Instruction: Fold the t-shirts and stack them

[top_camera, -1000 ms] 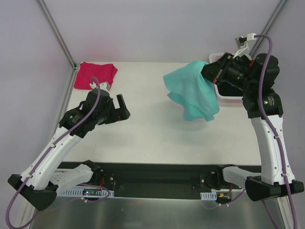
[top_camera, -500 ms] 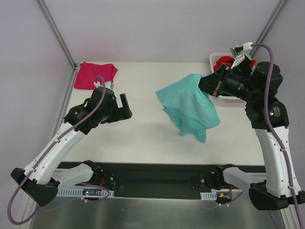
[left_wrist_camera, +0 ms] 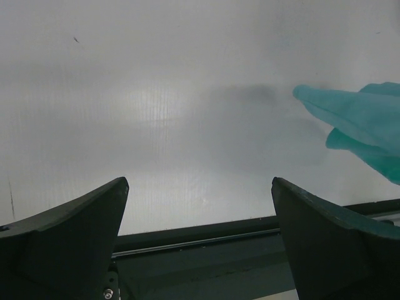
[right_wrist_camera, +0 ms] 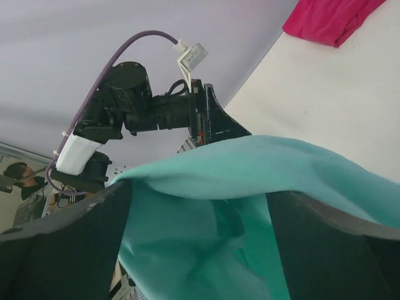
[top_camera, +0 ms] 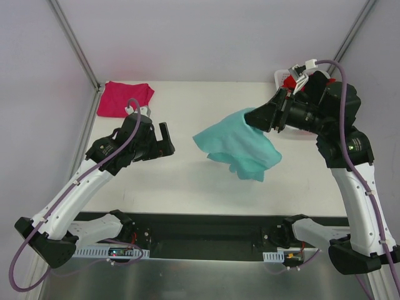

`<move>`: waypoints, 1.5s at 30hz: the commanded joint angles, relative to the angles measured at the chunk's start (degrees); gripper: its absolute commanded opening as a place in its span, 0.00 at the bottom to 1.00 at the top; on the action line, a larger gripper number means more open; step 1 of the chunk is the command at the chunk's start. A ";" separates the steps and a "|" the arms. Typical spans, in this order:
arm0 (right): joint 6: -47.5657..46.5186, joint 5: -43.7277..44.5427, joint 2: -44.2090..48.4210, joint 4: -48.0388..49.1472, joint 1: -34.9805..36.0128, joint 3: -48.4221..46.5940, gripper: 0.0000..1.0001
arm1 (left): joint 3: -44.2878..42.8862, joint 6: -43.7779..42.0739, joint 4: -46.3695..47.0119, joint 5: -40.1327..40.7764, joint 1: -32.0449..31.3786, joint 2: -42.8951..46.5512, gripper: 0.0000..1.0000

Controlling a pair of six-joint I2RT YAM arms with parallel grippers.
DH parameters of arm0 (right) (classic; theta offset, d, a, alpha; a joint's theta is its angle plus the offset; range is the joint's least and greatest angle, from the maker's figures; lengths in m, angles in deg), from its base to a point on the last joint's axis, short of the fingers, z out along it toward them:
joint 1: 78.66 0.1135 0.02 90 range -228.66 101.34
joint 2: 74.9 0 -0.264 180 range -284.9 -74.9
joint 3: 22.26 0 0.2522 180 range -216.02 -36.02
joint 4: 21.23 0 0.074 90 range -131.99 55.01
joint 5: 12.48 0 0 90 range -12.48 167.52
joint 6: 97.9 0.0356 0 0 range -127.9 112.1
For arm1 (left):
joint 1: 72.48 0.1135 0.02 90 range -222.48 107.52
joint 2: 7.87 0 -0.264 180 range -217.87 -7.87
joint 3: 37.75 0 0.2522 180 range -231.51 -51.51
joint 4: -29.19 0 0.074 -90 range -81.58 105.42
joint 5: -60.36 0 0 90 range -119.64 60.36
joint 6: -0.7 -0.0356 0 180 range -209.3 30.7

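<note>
Right of centre, the right gripper (top_camera: pixel 270 117) is letting go of a billowing teal cotton t-shirt (top_camera: pixel 237 145); the left gripper (top_camera: pixel 167 142) hangs apart at centre left, a magenta-pink cloth shirt (top_camera: pixel 123 98) at upper left.

Overhead view and both wrist views share the teal t-shirt (top_camera: pixel 237 145).

Bare table (top_camera: pixel 187 181) lies open between my arms; the teal shirt (top_camera: pixel 240 147) hangs mid-table blocking my right side, and the pink shirt (top_camera: pixel 124 98) fills the far-left corner.
</note>
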 commanded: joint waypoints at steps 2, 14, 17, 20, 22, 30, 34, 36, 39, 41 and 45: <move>-4.80 -0.24 -0.53 -2.46 0.50 -5.05 0.96 | -1.58 1.24 -0.43 2.29 -1.11 -0.31 0.99; -13.33 4.51 -1.51 -13.18 2.43 -5.15 0.96 | -0.88 1.07 -0.43 2.47 -1.29 -0.13 0.99; -15.44 9.16 0.68 -16.62 5.32 -0.26 0.96 | -0.97 0.89 -0.34 1.77 -2.17 -1.79 0.99; -16.14 16.98 3.67 -19.16 6.83 8.18 0.96 | -1.93 0.54 -0.35 3.87 -5.94 -5.47 0.99; -16.06 24.59 4.99 -21.01 7.01 12.41 0.96 | -2.37 0.36 -0.43 6.60 -9.71 -8.03 0.99; -12.03 35.27 11.94 -20.85 7.01 29.82 0.96 | -1.76 3.44 2.63 5.03 -14.65 -16.65 0.99; -9.39 34.66 14.31 -18.21 6.92 37.29 0.96 | -0.79 4.14 4.66 3.70 -15.09 -18.14 0.99; -8.59 34.23 15.37 -17.77 6.92 39.06 0.99 | -0.53 4.58 4.84 3.61 -15.53 -18.76 0.99; -8.24 34.75 16.69 -17.94 6.92 41.26 0.96 | -0.62 4.93 4.93 3.79 -16.05 -19.03 0.99; -7.89 34.75 17.56 -17.94 7.01 43.36 0.90 | -0.79 4.84 4.93 3.88 -16.23 -19.03 0.99; -6.75 33.43 19.32 -15.75 6.92 48.36 0.80 | -0.44 4.93 4.84 4.32 -16.58 -19.03 0.99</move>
